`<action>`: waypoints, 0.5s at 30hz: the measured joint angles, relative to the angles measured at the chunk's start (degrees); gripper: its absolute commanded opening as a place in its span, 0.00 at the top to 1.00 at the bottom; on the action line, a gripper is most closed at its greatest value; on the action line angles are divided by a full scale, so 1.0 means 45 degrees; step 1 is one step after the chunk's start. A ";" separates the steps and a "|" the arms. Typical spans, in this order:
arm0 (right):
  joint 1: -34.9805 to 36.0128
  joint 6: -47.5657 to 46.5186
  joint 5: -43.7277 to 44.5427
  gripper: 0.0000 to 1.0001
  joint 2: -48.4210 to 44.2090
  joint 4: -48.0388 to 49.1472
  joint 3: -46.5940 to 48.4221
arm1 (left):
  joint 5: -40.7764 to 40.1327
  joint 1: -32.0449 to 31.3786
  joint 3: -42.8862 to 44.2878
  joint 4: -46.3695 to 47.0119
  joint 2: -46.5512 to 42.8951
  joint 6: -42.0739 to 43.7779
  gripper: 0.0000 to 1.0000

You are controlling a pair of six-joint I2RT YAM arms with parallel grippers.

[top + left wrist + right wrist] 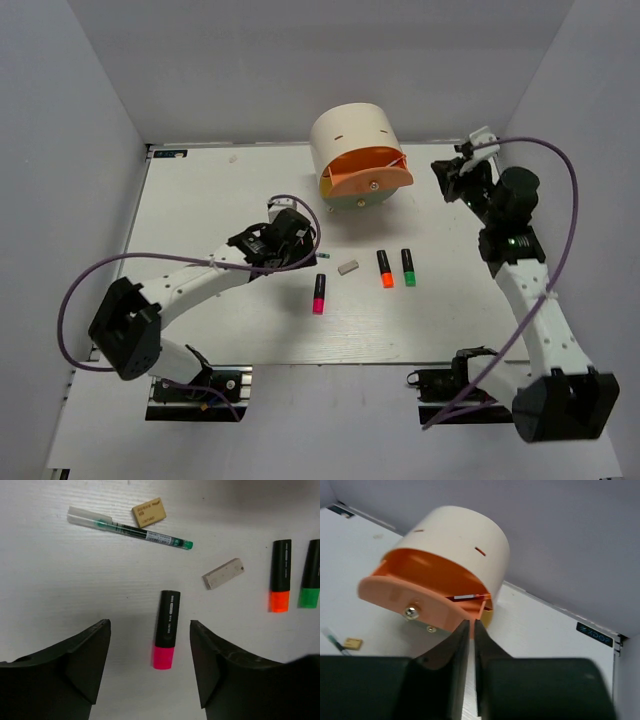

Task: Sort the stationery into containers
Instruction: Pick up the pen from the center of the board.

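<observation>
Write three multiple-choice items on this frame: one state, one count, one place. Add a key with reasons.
1. The orange drawer of the organiser is: A shut; B pulled out; C missing.
2. Highlighters on the table: A one; B five; C three.
3. The pink highlighter lies: A below the open left gripper; B in that drawer; C off the table.

1 B: its front stands out from the organiser.
2 C: the pink highlighter, orange highlighter and green highlighter lie there.
3 A: the left wrist view frames it between both fingers.
</observation>
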 measured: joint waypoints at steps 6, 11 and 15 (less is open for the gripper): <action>0.0000 0.0155 -0.0758 0.98 -0.2730 -0.0345 -0.1336 | 0.0772 0.0457 0.0879 -0.0641 0.2244 -0.3531 0.52; 0.0000 0.0262 -0.1224 0.95 -0.4503 -0.0646 -0.2259 | 0.0986 0.1078 0.1127 -0.0782 0.2735 -0.5362 0.54; 0.0000 0.0374 -0.1433 0.94 -0.5416 -0.0690 -0.2895 | 0.0816 0.1574 0.1972 -0.1166 0.3084 -0.6470 0.37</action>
